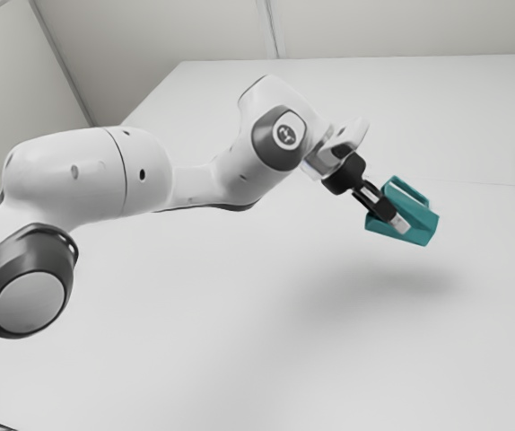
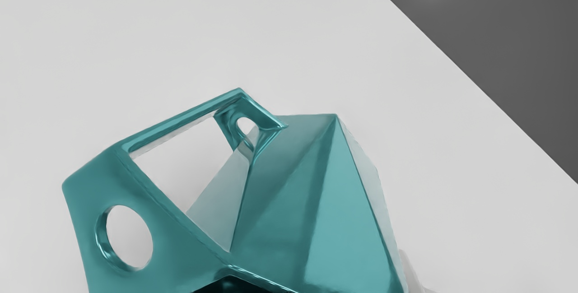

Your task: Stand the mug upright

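Right of centre, our gripper point(image 1: 400, 218) holds the tilted mug point(image 1: 423, 223) aloft, our arm point(image 1: 82, 180), its logo point(image 1: 285, 135) too small to read, sloping down rightward.

Mug point(image 2: 352, 239) glossy and smooth, metal-like in its sheen; tabletop point(image 2: 135, 35) smooth and matt.

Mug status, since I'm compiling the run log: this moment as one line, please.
mug: tilted, above table | pincer: shut on mug | upright: not yet
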`<state>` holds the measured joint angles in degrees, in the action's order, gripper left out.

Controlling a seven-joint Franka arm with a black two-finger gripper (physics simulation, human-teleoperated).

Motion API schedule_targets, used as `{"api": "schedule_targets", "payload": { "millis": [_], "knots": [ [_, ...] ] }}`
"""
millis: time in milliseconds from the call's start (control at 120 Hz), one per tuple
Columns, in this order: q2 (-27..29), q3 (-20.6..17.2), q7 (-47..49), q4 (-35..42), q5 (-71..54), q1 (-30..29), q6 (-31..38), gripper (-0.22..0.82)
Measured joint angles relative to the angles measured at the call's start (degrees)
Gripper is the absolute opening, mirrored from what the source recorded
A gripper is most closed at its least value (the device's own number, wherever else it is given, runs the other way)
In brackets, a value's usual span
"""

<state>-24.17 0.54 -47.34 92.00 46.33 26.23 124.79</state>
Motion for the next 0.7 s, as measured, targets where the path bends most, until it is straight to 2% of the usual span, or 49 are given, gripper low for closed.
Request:
{"api": "schedule_targets", "payload": {
  "millis": [67, 208, 700],
  "knots": [
    [2.5, -2.3, 1.8, 2.7, -4.2, -2.9, 0.0, -0.18],
    [7.7, -4.4, 5.6, 7.9, -12.4, -6.3, -0.1, -0.18],
    [17.1, -4.6, 18.1, 18.6, -36.2, -12.2, -2.2, -0.18]
  ]
}}
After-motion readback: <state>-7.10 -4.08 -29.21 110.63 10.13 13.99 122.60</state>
